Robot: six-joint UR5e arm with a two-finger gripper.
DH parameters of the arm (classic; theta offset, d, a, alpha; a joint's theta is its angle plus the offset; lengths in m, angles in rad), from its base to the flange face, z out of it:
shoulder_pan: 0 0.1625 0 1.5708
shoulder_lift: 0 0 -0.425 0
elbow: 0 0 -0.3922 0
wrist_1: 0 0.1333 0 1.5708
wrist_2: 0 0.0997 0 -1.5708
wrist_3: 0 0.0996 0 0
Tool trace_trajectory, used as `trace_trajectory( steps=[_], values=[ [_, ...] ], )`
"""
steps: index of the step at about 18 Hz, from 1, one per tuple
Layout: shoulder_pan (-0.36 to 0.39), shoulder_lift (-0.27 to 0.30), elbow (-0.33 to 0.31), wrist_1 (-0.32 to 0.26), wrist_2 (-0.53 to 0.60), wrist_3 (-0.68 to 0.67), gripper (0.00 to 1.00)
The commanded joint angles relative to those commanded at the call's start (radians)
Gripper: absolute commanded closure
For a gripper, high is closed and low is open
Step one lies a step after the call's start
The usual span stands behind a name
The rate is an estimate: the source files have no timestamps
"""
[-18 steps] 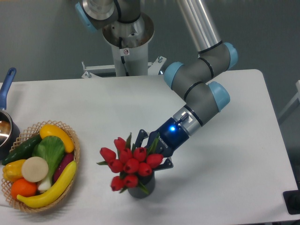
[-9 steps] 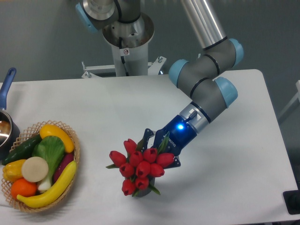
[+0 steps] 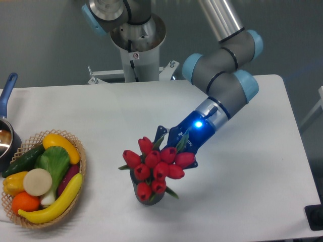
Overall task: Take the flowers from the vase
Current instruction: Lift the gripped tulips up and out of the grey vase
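Observation:
The flowers (image 3: 157, 165), a tight bunch of red tulip buds with green leaves, lean to the right over the vase (image 3: 150, 200), a small dark grey pot near the table's front edge. The buds cover most of the vase, so only its lower part and left rim show. My gripper (image 3: 174, 149), with a blue-lit body, reaches in from the upper right. Its fingers (image 3: 161, 133) close around the back of the bunch. The stems and the fingertips are hidden behind the buds.
A woven basket (image 3: 82, 162) with yellow, green and orange vegetables stands at the front left. A blue-handled saucepan (image 3: 7, 92) sits at the left edge. The arm's base (image 3: 136, 45) stands behind the table. The table's front edge is just below the vase.
My gripper has moved right and then up, and the bunch has moved with it, rising higher over the vase, which has shifted only slightly.

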Motion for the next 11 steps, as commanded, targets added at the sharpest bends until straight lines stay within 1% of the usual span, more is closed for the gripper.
trace_trajectory(
  steps=[3, 7, 11],
  values=[
    [-0.002, 0.002, 0.003, 0.0, -0.005, -0.017, 0.92],
    [0.002, 0.032, 0.02, 0.0, -0.02, -0.06, 0.92],
    [0.005, 0.035, 0.052, 0.0, -0.032, -0.086, 0.92]
  ],
)
